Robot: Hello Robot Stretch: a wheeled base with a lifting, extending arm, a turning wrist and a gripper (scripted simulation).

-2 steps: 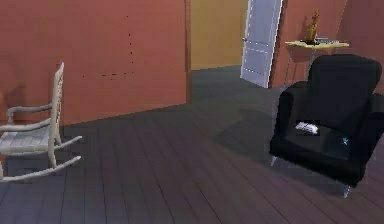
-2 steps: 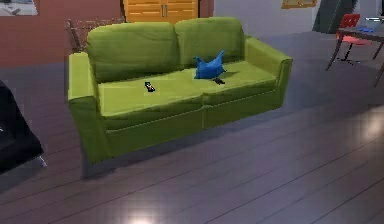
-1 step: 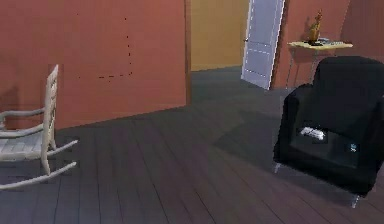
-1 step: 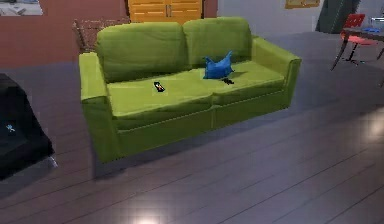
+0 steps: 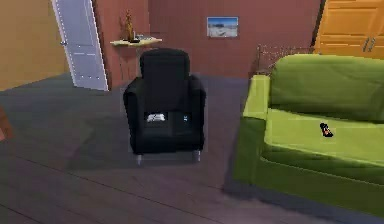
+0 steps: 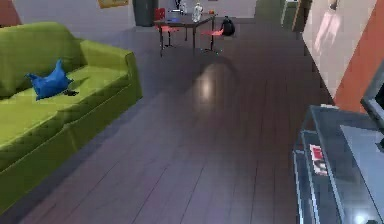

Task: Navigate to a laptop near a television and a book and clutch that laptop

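Presently, the hand's state cannot be told, and you risk clipping the black armchair [image 5: 165, 78] dead ahead or the green sofa [image 5: 305, 92] beside it if you drive straight on.

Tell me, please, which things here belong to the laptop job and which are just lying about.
Job, possibly: dark screen; red-and-white flat item on grey stand.
Lying about: black armchair; green sofa; blue cushion; small table; wall picture.
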